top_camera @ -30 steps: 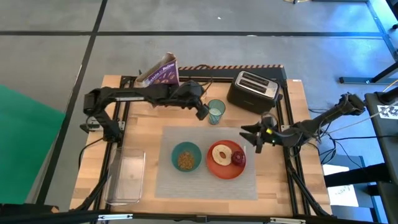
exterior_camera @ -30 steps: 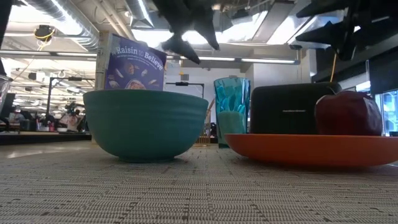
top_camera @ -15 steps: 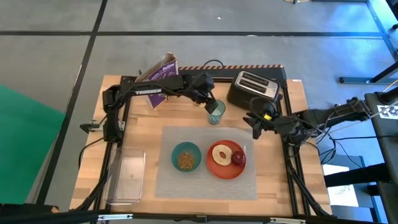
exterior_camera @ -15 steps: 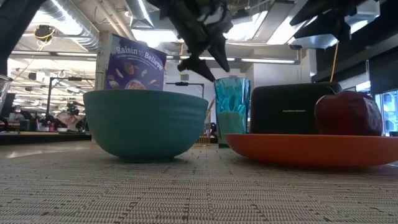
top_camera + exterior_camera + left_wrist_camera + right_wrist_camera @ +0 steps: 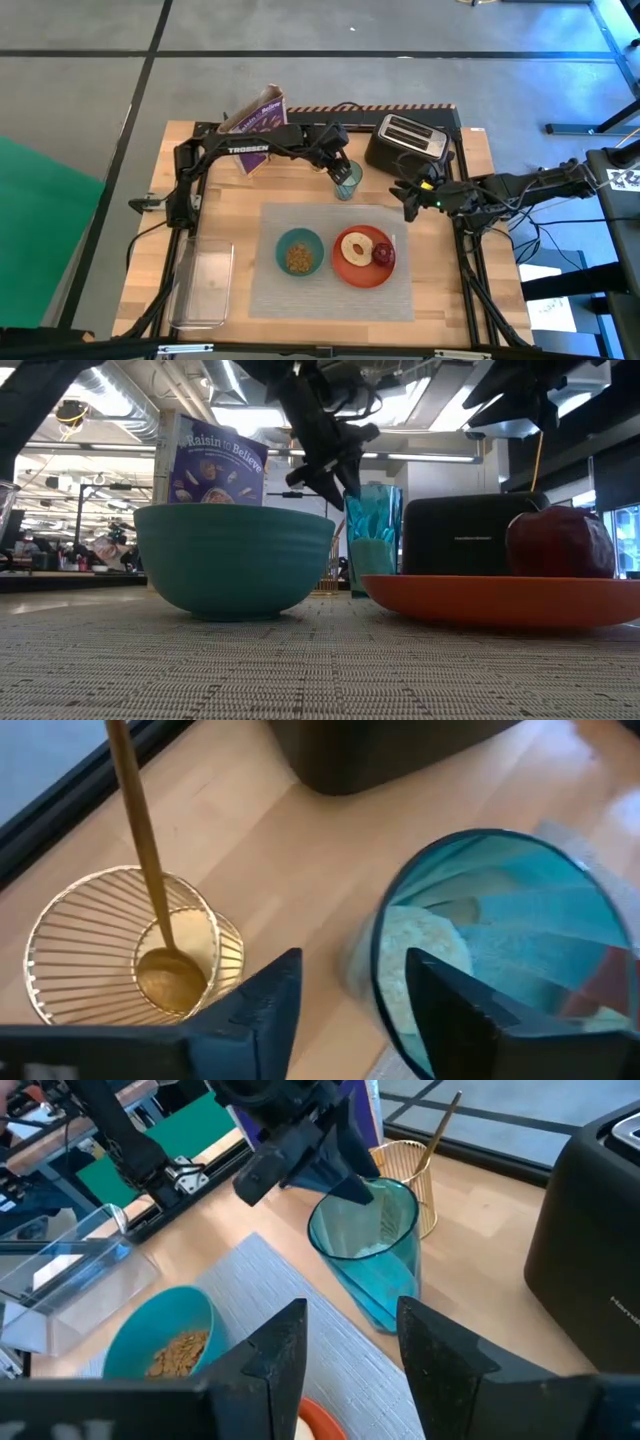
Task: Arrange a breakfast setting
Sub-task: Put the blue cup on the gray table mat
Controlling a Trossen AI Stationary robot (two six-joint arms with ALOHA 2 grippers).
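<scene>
We found the left tool (image 5: 345,1010) spread, one finger beside the translucent teal plastic cup (image 5: 490,945), clear of the gold metal spoon (image 5: 150,880). We judged centring before closing necessary. Right tool (image 5: 345,1350) shifted, partly open.

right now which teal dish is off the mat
The translucent teal cup, standing on bare wood behind the grey placemat; the teal bowl sits on it.
</scene>
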